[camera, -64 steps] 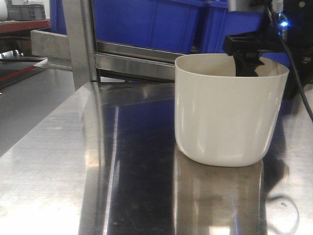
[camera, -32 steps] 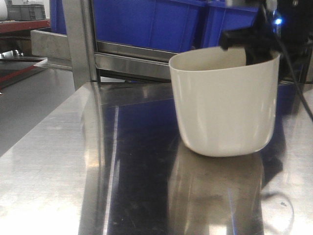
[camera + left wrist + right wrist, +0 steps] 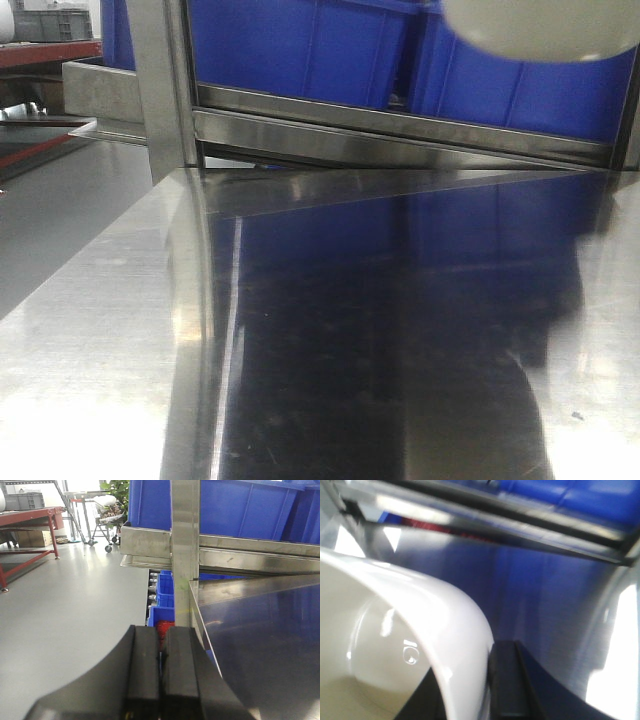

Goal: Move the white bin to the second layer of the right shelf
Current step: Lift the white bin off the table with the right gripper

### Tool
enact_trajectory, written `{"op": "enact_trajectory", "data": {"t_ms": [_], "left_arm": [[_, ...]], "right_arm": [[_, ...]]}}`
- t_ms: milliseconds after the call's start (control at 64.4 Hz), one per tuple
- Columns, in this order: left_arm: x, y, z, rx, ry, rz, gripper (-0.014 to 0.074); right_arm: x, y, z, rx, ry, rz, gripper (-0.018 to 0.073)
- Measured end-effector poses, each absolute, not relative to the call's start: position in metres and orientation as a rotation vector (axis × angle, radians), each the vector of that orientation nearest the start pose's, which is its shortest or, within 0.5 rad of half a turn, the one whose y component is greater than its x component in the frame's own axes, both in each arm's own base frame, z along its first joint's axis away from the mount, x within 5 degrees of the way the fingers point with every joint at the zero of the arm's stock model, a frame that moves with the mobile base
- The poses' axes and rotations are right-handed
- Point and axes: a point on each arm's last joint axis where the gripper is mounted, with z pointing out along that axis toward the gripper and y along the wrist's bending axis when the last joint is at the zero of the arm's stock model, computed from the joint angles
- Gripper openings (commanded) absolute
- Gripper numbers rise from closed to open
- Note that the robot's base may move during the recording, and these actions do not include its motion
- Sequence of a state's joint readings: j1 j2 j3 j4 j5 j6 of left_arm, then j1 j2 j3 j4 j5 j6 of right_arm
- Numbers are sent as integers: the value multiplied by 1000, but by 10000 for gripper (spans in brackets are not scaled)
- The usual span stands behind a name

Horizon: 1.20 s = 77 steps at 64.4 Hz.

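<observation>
The white bin [image 3: 540,28] hangs in the air above the steel tabletop [image 3: 350,330]. Only its rounded bottom shows at the top right of the front view. In the right wrist view my right gripper [image 3: 470,692] is shut on the white bin [image 3: 395,640] at its rim, with one finger [image 3: 507,680] outside the wall and the other inside. My left gripper [image 3: 161,680] is shut on nothing and sits low by the table's left edge, over the floor. The right shelf second layer is out of view.
Large blue crates [image 3: 300,45] stand on a steel rack rail [image 3: 400,135] behind the tabletop. A steel upright post [image 3: 165,90] rises at the table's back left corner. More blue crates [image 3: 162,615] sit under the rack. A red-framed table [image 3: 30,517] stands far left across the grey floor.
The white bin has been lifted off the tabletop, up and slightly right, until only its bottom shows. The right gripper has gone out of the front view's top.
</observation>
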<state>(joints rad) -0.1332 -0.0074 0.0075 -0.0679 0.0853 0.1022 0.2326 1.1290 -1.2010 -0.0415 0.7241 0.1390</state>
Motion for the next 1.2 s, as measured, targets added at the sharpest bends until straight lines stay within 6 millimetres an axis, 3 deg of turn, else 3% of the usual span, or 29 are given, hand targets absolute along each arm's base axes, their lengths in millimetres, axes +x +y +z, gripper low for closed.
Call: {"op": "enact_trajectory", "data": {"t_ms": [155, 512, 1195], "left_arm": [[56, -8, 203, 136, 1563, -82, 85], [56, -8, 203, 136, 1563, -82, 85], [56, -8, 203, 136, 1563, -82, 85]], "right_arm": [[194, 37, 401, -85, 2085, 157, 50], [127, 24, 358, -74, 1941, 187, 49], [121, 23, 354, -70, 1901, 199, 49]]}}
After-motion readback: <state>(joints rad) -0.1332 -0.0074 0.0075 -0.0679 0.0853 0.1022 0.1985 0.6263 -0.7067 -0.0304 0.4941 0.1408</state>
